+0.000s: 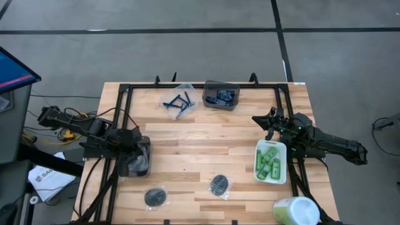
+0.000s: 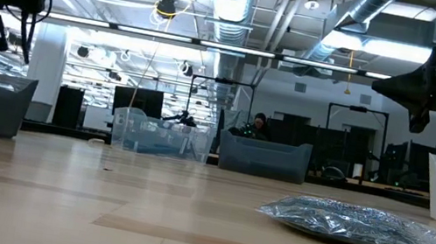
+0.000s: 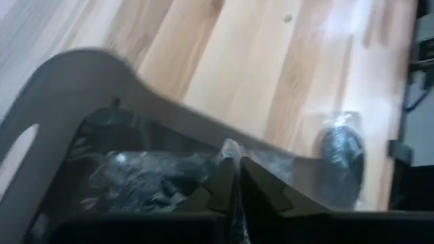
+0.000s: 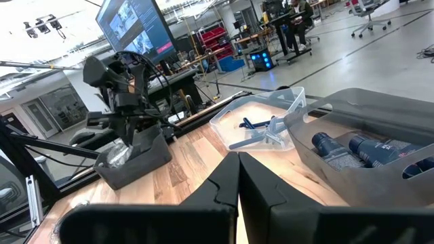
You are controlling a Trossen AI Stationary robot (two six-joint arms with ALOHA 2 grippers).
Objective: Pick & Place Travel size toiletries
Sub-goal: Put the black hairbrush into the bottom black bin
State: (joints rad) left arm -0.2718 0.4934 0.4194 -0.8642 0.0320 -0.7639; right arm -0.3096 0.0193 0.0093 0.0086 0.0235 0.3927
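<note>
My left gripper (image 1: 140, 156) (image 3: 234, 163) reaches down into a grey bin (image 1: 129, 170) (image 3: 88, 64) at the table's left, shut on the clear wrap of a dark round disc (image 3: 129, 179) lying inside. Two more wrapped discs (image 1: 155, 197) (image 1: 219, 184) lie flat on the table near its front edge. My right gripper (image 1: 264, 120) (image 4: 238, 163) hangs level at the right, shut and holding nothing, just beyond a white tray (image 1: 282, 180) of green mini bottles (image 1: 269, 160). Blue razors (image 1: 177, 102) and navy tubes (image 1: 221, 96) sit in two far bins. My left gripper pinches a bunched bit of the clear wrap (image 3: 230, 146) at its fingertips, coming slanting down from above into the bin. The wrap spreads out slack to both sides of the fingers. The wrapped disc below lies among others in the bin.
A large tub with a pale green top (image 1: 295, 211) stands at the near right corner. The black frame rails (image 1: 200, 85) run around the table's edges. Bare wood (image 1: 200, 144) lies between the two arms. In the low view a wrapped disc (image 2: 361, 224) lies in the foreground.
</note>
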